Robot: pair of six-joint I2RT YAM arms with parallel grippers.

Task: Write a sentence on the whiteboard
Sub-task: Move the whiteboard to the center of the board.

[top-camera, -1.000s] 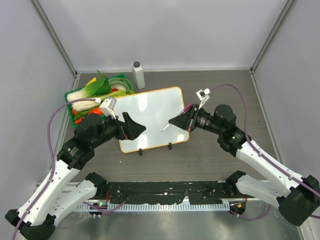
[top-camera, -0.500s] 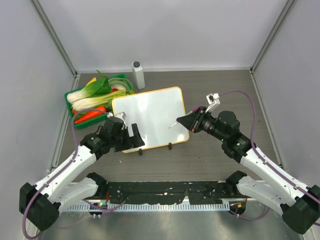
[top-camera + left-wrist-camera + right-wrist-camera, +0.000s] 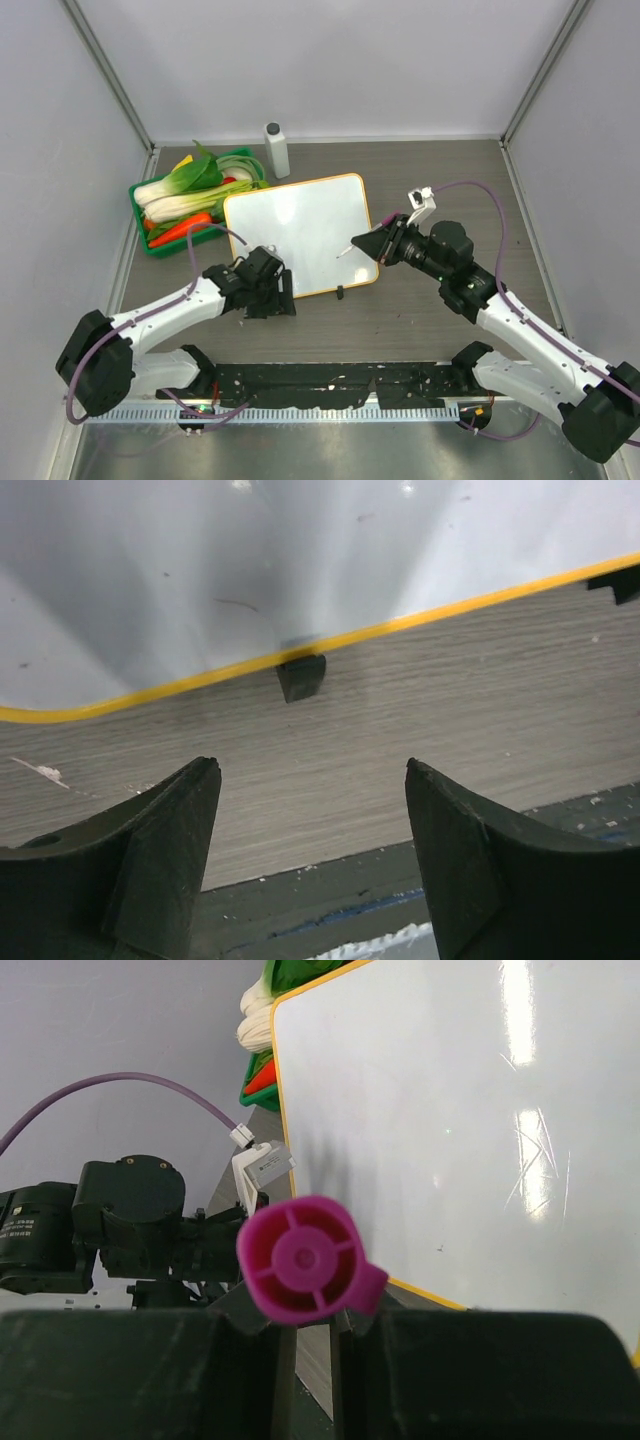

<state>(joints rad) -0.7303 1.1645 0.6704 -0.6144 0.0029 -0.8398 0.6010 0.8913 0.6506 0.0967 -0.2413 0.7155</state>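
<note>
- Currently no ink is seen on the whiteboard (image 3: 295,225), which lies just ahead of both claws.
- Right gripper (image 3: 365,243) is clamped on a magenta-ended marker (image 3: 300,1258), tip aimed boardward.
- Left gripper (image 3: 310,780) is spread wide, empty, by the board's near edge.
- Long axis runs crosswise before the left claw, feet (image 3: 301,676) toward it.
- Likely best: board is steadied first, tip lowered lightly.
</note>
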